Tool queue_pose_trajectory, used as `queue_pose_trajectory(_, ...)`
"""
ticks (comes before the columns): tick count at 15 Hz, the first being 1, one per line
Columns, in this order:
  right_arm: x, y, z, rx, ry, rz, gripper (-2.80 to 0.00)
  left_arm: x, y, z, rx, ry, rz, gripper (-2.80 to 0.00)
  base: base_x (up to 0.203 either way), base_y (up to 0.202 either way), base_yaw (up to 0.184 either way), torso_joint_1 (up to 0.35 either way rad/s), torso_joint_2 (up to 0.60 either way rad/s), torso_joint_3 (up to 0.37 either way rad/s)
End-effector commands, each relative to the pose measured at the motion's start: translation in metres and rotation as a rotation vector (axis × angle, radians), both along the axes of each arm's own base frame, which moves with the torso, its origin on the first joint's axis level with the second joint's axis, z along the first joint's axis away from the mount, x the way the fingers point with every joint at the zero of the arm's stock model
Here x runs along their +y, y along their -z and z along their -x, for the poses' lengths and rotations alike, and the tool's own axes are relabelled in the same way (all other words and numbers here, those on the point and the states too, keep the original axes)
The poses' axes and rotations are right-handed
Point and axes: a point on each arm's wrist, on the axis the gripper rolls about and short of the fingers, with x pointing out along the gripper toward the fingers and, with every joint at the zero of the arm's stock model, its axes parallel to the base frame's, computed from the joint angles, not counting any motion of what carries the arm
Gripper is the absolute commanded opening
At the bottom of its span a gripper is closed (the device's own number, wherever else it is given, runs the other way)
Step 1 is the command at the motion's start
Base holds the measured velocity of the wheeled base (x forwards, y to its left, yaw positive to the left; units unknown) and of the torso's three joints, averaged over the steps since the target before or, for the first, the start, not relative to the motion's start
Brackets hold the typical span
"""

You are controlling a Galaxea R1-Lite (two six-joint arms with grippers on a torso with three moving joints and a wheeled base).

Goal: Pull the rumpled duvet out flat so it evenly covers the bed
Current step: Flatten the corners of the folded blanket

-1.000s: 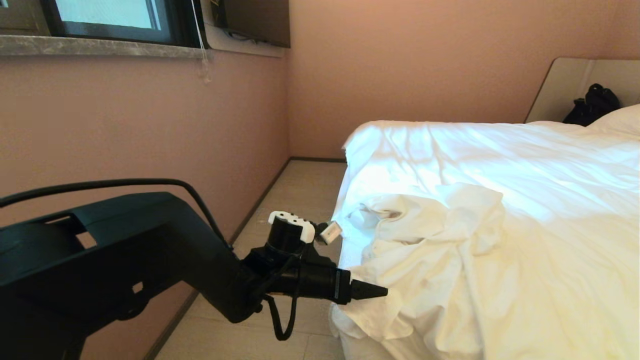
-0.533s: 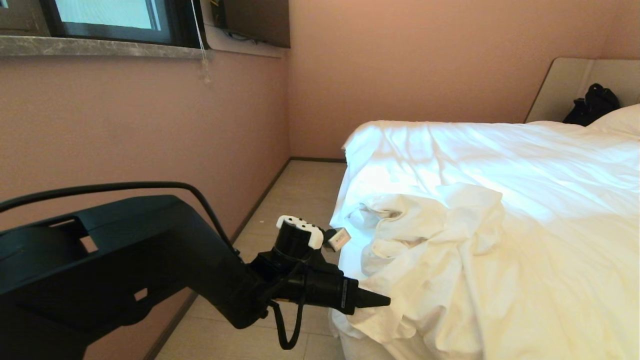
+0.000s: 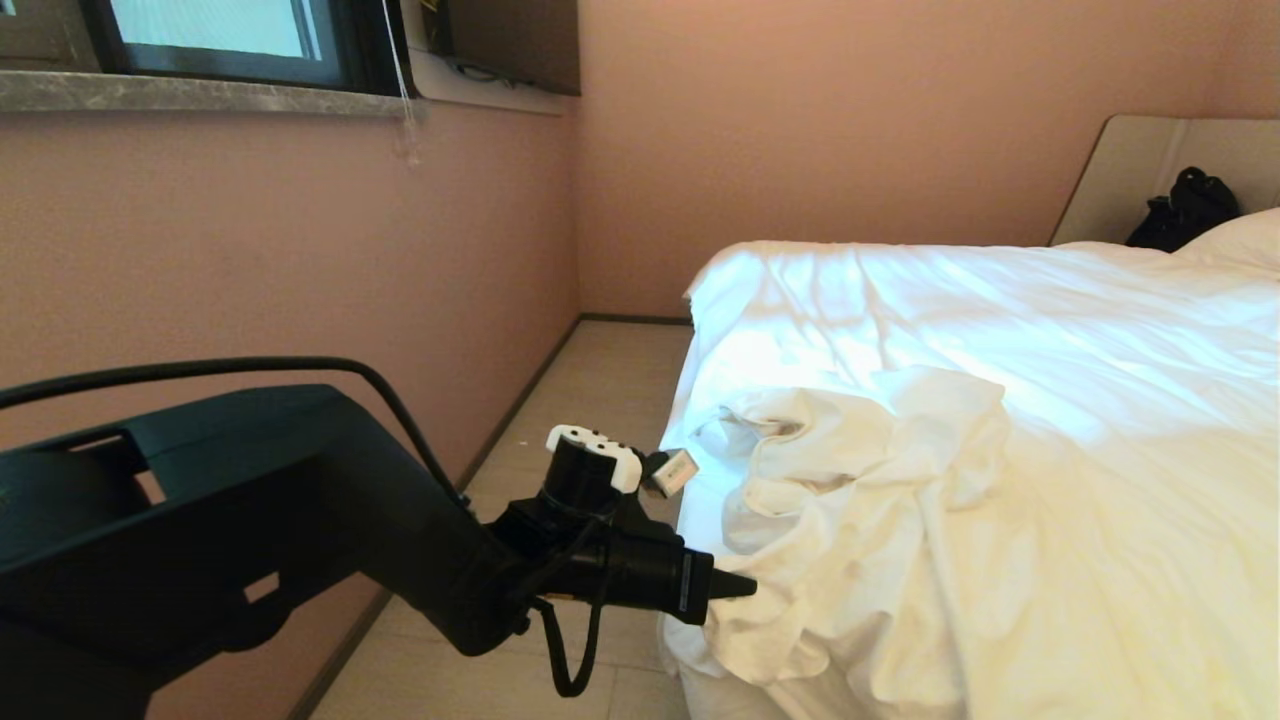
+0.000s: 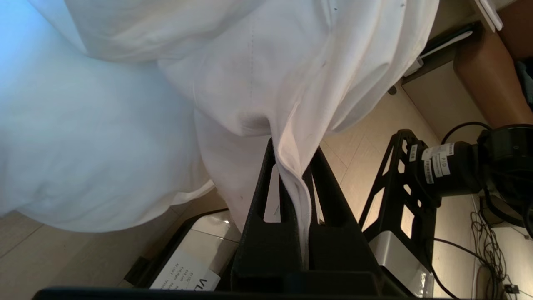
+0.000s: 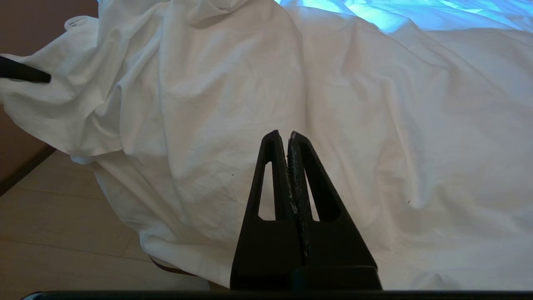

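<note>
the left claw (image 4: 296, 183) has just snapped together on a fold of the duvet (image 3: 900, 520) at the bed (image 3: 690, 690) corner, so pulling can likely begin; the right claw (image 5: 288, 139) hangs pressed together, empty

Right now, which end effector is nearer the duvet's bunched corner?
Left. The left end effector is shut on the duvet at that corner; the right end effector is shut, empty, back from the bed's edge.

Left black two-finger gripper (image 3: 745, 588) reaches out level from bent black left arm (image 3: 250, 520), fingers clamped on white cloth fold. Right black two-finger gripper (image 5: 287, 135) closed, empty.
</note>
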Motion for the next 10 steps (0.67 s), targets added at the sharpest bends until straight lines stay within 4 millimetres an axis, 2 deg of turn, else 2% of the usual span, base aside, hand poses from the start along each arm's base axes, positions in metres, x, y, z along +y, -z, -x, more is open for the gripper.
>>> queue_pose_trajectory(1, 0.000, 0.000, 0.000, 0.000, -0.001, -0.001, -2.80, 0.003, -0.011, 0.004, -0.016, 0.001, 0.016, -2.80, 0.000, 0.000, 0.000, 0.000, 0.00, 0.000)
queue_pose_trajectory(4, 0.000, 0.000, 0.000, 0.000, -0.001, 0.001, -2.80, 0.014, -0.021, 0.017, -0.022, -0.030, 0.002, -2.80, 0.000, 0.000, 0.000, 0.000, 0.00, 0.000)
queue_pose_trajectory(10, 0.000, 0.000, 0.000, 0.000, -0.001, -0.001, -2.80, 0.065, -0.069, 0.069, -0.109, -0.188, -0.005, -2.80, 0.000, 0.000, 0.000, 0.000, 0.00, 0.000)
